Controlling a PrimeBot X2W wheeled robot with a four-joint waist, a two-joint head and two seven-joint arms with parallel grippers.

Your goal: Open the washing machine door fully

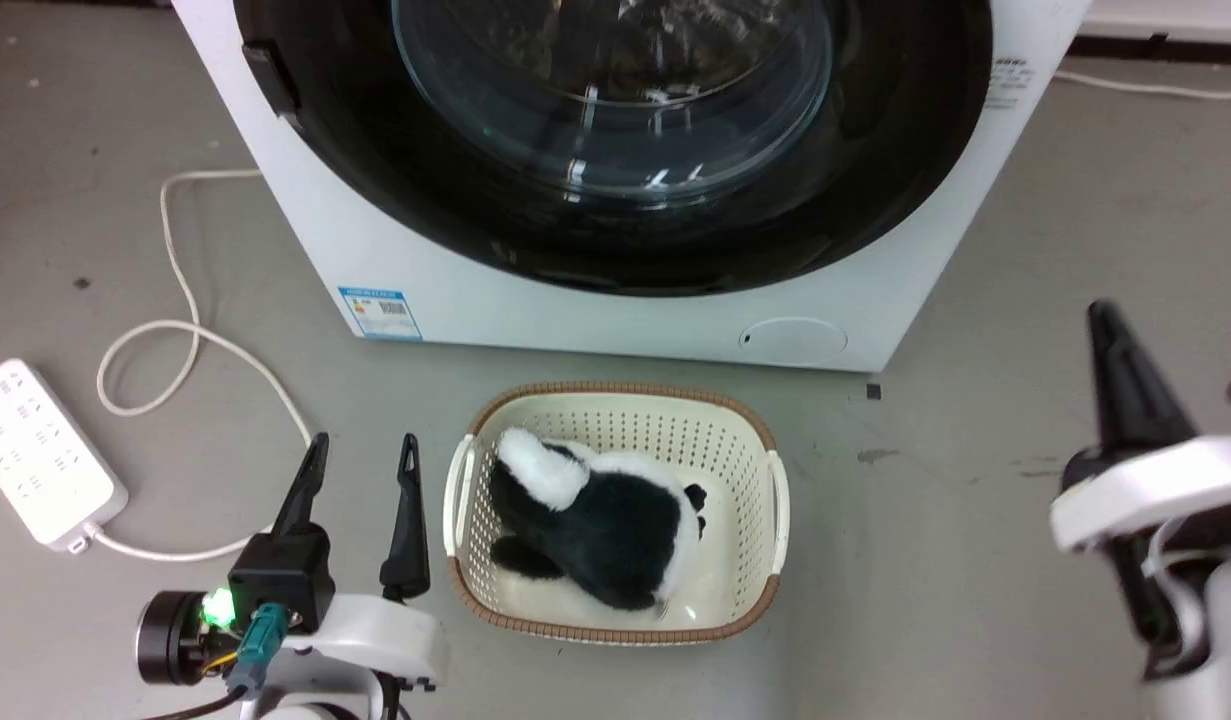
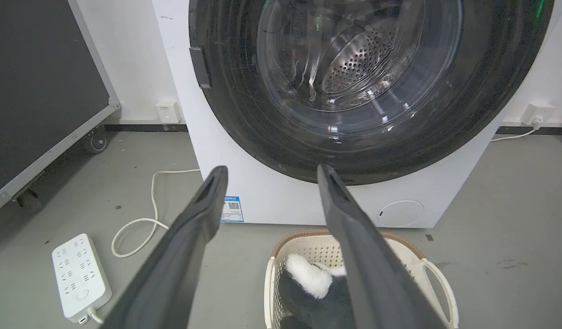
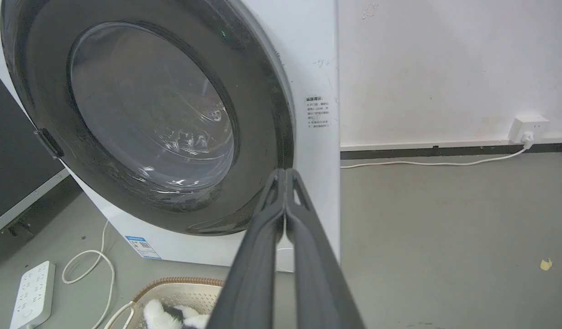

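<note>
Right gripper point(image 3: 285, 173) jaws pressed together on nothing, pointing toward the door's lower right rim, not touching. Left gripper point(image 1: 365, 450) jaws spread, empty, low beside the basket. Large round glossy black washing machine door with bulging clear glass window point(image 1: 615, 100) looks flush shut on the white washer front point(image 1: 595, 320). Looks like nothing is opened yet; the full swing is left.
</note>
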